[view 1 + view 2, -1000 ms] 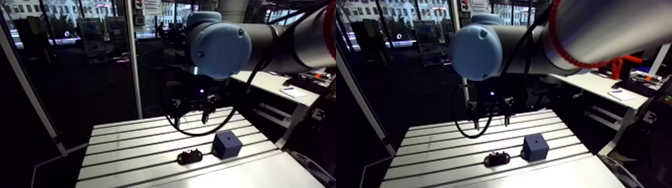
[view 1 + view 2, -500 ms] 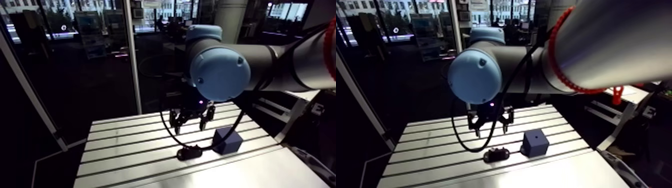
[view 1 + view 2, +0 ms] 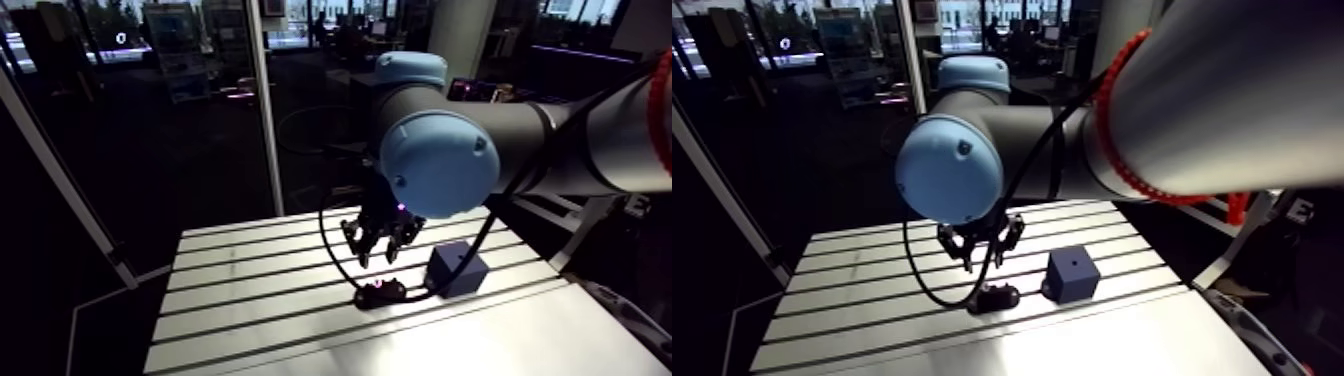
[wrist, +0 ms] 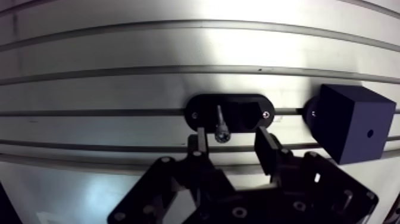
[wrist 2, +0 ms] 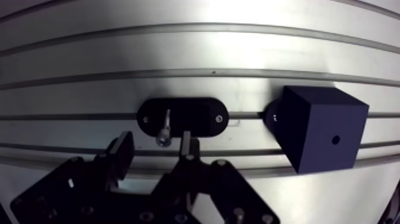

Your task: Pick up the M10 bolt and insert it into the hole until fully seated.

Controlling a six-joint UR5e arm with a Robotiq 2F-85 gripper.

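Just beside bolt [image 4: 221,125] and black holder [image 4: 247,111], a blue block [image 4: 351,122].

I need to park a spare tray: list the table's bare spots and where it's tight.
Bare: the slotted table on the side of the holder away from the blue cube, out to the edge; also the rows beyond both. Crowded: holder and cube sit close together, the open gripper hanging over the bolt.

Arm [image 3: 560,140]: one, reaching in from 3 o'clock, with the blue joint cap [image 3: 438,165] foremost. Wrist [image 3: 385,205]: hung below the cap, toward 6 o'clock. Gripper [image 4: 231,140]: pointed down, its two fingers [image 4: 263,148] spread apart.
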